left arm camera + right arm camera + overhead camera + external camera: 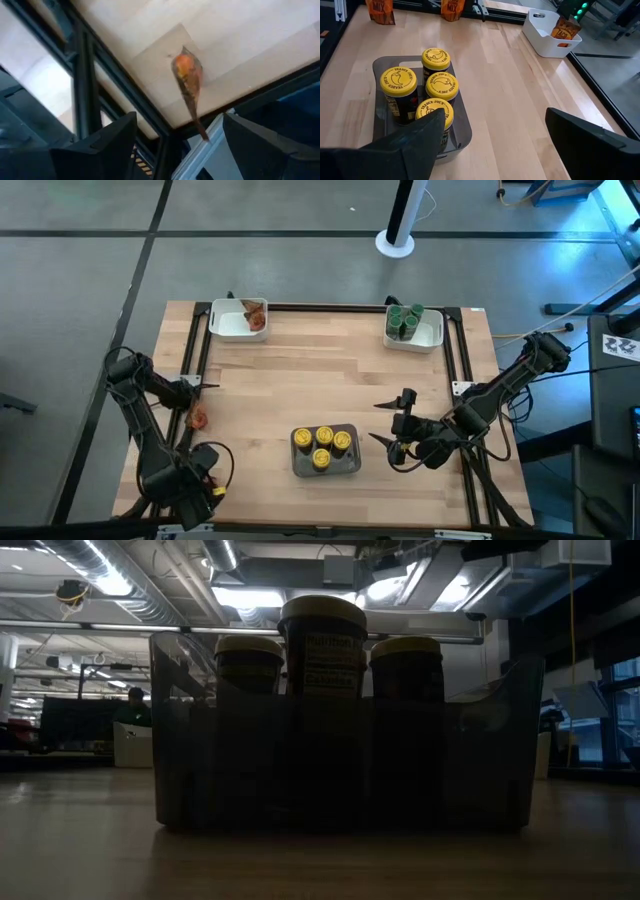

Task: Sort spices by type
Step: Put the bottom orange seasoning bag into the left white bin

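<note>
Jars [323, 445] with yellow lids are sitting in the grey tray [300, 465]. Right pincer [392, 427] is hovering just beside that tray, wide open, holding nothing. Left pincer [193, 402] is gaping empty well off the tray, over an orange packet [197, 419] on the tabletop [320, 370].

A grey tray [348, 463] sits near the table's [300, 380] front edge. Two white trays [228, 325] [430, 335] occupy the far corners.
</note>
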You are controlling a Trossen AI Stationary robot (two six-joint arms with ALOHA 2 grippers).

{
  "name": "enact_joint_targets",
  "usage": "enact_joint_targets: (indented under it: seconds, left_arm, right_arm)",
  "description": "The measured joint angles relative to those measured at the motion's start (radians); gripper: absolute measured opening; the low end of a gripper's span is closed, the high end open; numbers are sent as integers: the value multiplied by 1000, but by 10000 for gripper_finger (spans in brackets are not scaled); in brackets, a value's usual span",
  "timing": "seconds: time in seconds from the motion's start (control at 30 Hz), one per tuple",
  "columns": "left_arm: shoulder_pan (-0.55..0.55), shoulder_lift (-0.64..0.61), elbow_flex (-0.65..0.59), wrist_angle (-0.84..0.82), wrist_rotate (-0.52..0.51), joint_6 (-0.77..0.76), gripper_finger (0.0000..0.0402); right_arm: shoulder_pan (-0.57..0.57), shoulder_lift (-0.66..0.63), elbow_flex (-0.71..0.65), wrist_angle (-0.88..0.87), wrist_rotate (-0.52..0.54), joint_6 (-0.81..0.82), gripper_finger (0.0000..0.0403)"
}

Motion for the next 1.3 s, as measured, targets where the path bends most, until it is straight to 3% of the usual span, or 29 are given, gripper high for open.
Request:
enact_joint_targets:
  seconds: [0.97, 1.1, 1.3]
  left_arm:
    - [6, 0, -275, 364, 46, 136, 278]
    - [5, 0, -299, 378, 47, 132, 252]
    - [5, 0, -330, 431, 52, 177, 177]
  right_arm:
    - [0, 0, 0, -1, 0, 0, 344]
    - [0, 0, 0, -1, 0, 0, 344]
    - [0, 0, 0, -1, 0, -1, 344]
